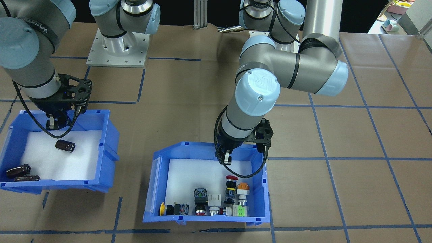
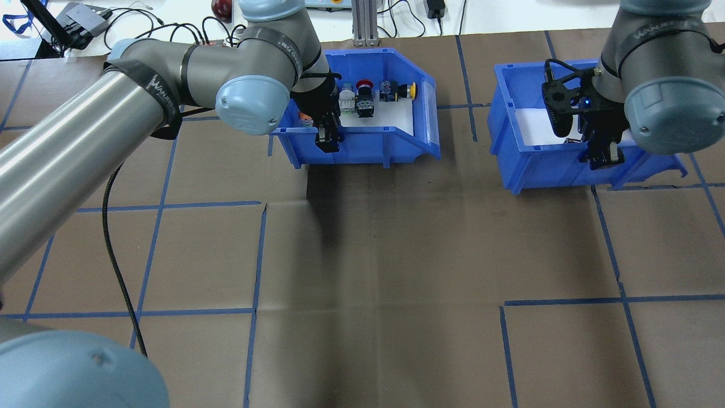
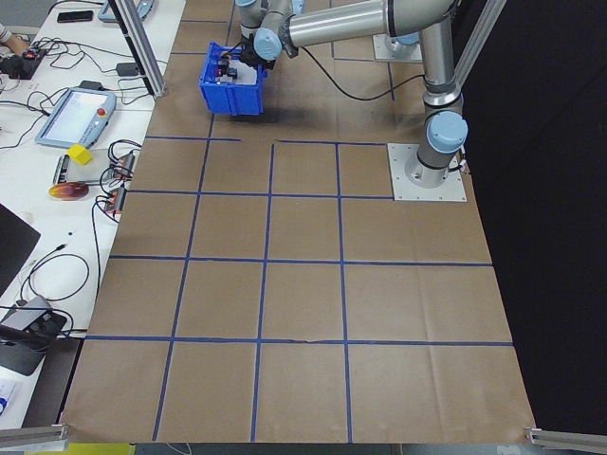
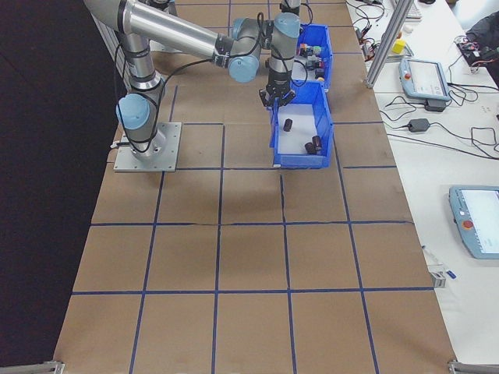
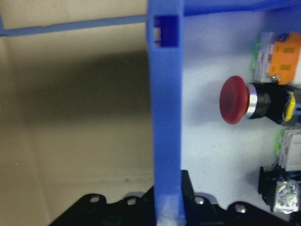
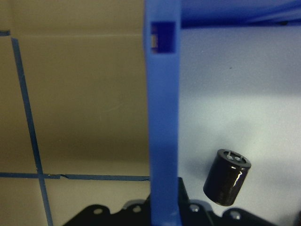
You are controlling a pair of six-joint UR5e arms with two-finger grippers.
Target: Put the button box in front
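Fingers of the left gripper (image 1: 226, 158) are clamped over the robot-side wall of the button box (image 1: 157, 189), one inside, one outside, so it's holding that wall. Same deal on the right gripper (image 1: 54, 123), pinched on the wall of the other blue bin (image 1: 108, 141) with the dark cylinders (image 1: 65, 145). Button box is held up above the worktop (image 1: 337, 189) at the far edge from the robot, red mushroom button (image 5: 235, 100) just inside the gripped wall.
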